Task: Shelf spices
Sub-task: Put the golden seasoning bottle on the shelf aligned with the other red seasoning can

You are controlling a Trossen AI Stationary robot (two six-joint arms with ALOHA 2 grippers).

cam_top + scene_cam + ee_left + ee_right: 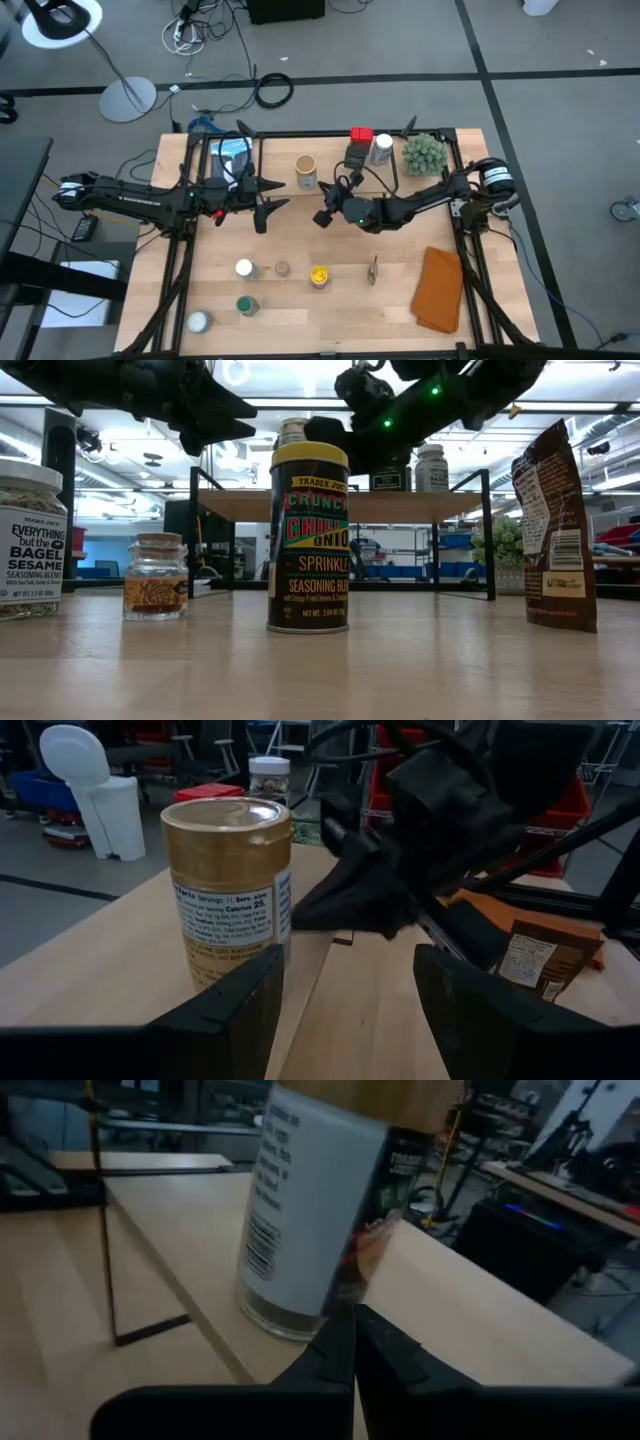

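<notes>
The shelf [330, 178] stands at the table's far side. On its plank stand a gold-lidded jar [305, 170], a red tin [361, 135] and a grey-lidded jar [380, 148]. Several more spices stand on the near tabletop, among them a yellow-lidded tin [319, 275] and a green-lidded jar [247, 305]. My left gripper [350, 985] is open just left of the gold-lidded jar [228, 880]. My right gripper [352, 1330] is shut, its tips by that jar's lower side [300, 1305]. My right gripper's shut fingertips [305, 915] come level from the table's right at the gold-lidded jar's lower side [280, 920]. I cannot tell whether they touch it. The jar stands upright on the shelf's plank.
A green plant [424, 152] sits at the shelf's right end and a blue-and-white object [232, 155] at its left end. An orange-brown cloth [440, 290] lies at the near right. A brown packet [555, 530] and a small amber jar [156, 577] stand on the near tabletop.
</notes>
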